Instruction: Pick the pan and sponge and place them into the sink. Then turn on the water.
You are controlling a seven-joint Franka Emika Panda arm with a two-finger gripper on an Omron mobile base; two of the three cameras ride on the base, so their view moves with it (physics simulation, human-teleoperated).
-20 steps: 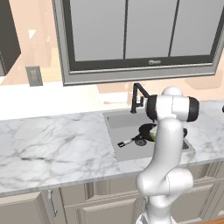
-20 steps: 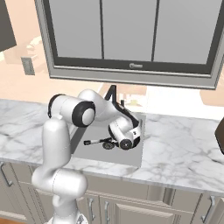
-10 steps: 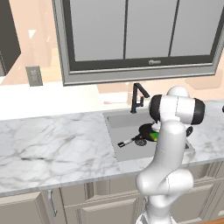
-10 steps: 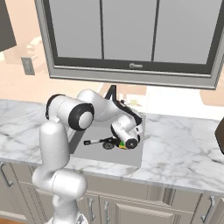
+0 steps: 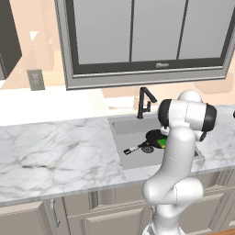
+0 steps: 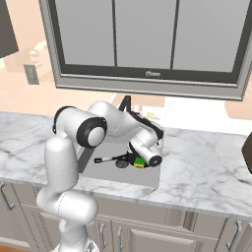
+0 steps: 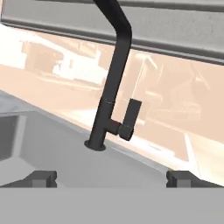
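From the left base camera I saw the pan lying in the sink, its bowl toward the basin's 3 o'clock side and its handle running out toward 8 o'clock, silver end pointing at the front wall. The sponge sat inside the pan's bowl, toward its front, green face up, partly hidden by my arm. From the right base camera the same pair showed at the sink's front: pan with its handle stretched toward 9 o'clock, sponge lying in the pan's bowl. The hand hung above them over the basin. In the hand camera the fingers stood wide apart, holding nothing, their tips at the bottom corners. Straight ahead of them at 12 o'clock rose the faucet, black and angular, with its lever sticking out at the post's 3 o'clock side. The counter was white marble.
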